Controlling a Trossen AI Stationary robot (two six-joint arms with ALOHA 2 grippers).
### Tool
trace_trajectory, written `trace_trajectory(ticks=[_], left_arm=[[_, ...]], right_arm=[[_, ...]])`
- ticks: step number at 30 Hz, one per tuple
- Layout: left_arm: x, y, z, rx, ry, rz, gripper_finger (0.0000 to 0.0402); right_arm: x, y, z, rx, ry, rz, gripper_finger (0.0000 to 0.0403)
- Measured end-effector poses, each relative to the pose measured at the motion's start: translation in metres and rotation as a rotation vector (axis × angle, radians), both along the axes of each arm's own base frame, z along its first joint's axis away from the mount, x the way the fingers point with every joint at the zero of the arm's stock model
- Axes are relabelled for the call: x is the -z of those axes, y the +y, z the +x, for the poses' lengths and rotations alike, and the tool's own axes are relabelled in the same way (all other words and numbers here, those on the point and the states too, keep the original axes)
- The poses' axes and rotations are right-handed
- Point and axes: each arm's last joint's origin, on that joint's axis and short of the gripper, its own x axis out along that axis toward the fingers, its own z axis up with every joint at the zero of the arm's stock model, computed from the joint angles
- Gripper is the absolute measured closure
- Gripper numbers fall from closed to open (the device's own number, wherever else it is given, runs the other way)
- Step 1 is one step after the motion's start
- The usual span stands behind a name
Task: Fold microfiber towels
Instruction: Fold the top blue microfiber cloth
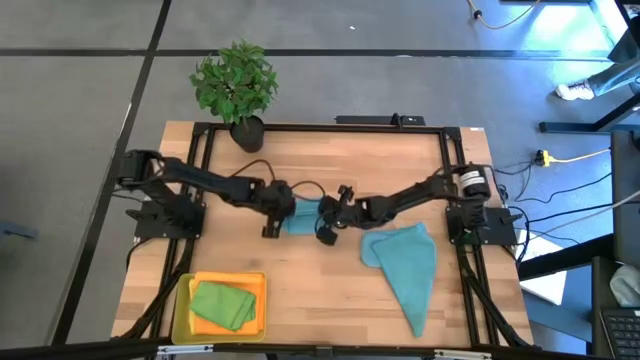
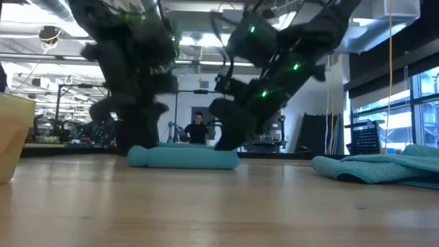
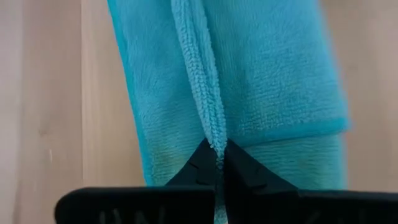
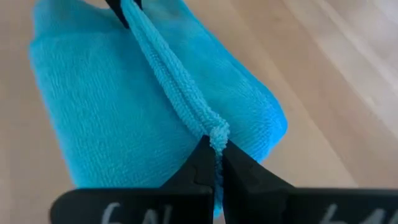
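High view: the left gripper [image 1: 283, 214] and right gripper [image 1: 335, 222] meet at mid-table over a folded teal towel [image 1: 303, 216], a second teal towel [image 1: 404, 266] lies loose near the right arm's base, and a green towel [image 1: 223, 305] sits in the yellow tray [image 1: 183, 300]. Low view: the folded towel lies flat as a short roll, both arms down on it.

Wrist views: each pincer is clenched on the same raised hem at opposite ends, so a fold appears in hand, and the next move likely calls for carrying that edge across together; only partial white characters show on the right gripper body, unreadable.
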Motion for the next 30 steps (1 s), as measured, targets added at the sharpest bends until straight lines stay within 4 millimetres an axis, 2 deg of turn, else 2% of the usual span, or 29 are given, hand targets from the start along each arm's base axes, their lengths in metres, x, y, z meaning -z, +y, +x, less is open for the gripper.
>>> trace_trajectory(ticks=[6,10,14,17,21,24,26,30], left_arm=[[0.018,0.024,0.004,-0.039,0.041,-0.005,0.0401],[0.019,0.031,0.003,-0.065,0.034,-0.006,0.0401],[0.017,0.027,0.003,-0.036,0.023,-0.055,0.0401],[0.017,0.010,0.003,0.034,0.037,-0.142,0.0401],[0.015,-0.019,0.001,0.131,0.065,-0.203,0.0401],[0.007,-0.043,0.000,0.248,0.048,-0.288,0.0401],[-0.006,-0.056,-0.002,0.287,0.008,-0.286,0.0401],[-0.027,-0.071,-0.010,0.317,-0.051,-0.211,0.0401]], right_arm=[[0.014,-0.023,0.004,0.059,0.007,-0.034,0.0398],[0.015,-0.024,0.003,0.071,0.011,-0.048,0.0398],[0.016,-0.018,0.003,0.031,0.018,-0.012,0.0398],[0.017,-0.002,0.002,-0.027,0.028,0.061,0.0398],[0.013,0.034,0.002,-0.167,0.028,0.156,0.0398],[0.001,0.061,0.004,-0.278,0.005,0.210,0.0398],[-0.012,0.075,0.003,-0.322,-0.004,0.211,0.0398],[-0.036,0.089,0.003,-0.348,-0.033,0.164,0.0398]])
